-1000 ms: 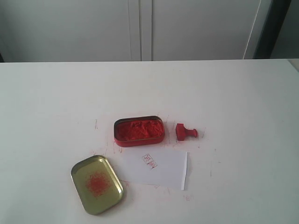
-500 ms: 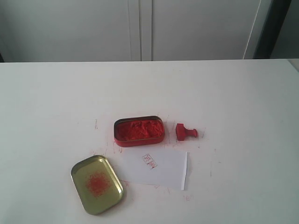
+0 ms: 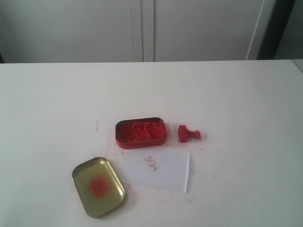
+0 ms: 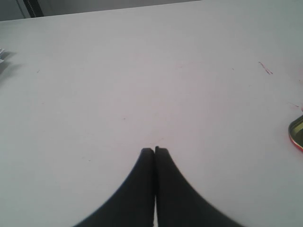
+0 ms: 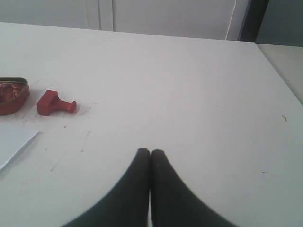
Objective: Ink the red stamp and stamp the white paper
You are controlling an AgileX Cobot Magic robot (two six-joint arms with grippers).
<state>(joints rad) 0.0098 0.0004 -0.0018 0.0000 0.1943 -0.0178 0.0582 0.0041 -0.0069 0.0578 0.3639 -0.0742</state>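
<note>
The red stamp lies on its side on the white table, just right of the open red ink tin; the right wrist view also shows the stamp and the tin's end. The white paper lies flat in front of the tin and carries a small red print. Neither arm appears in the exterior view. My left gripper is shut and empty over bare table. My right gripper is shut and empty too, well away from the stamp.
The tin's gold lid lies upside down at the front left with a red smudge inside; its edge shows in the left wrist view. Faint red scratches mark the table around the tin. White cabinet doors stand behind the table.
</note>
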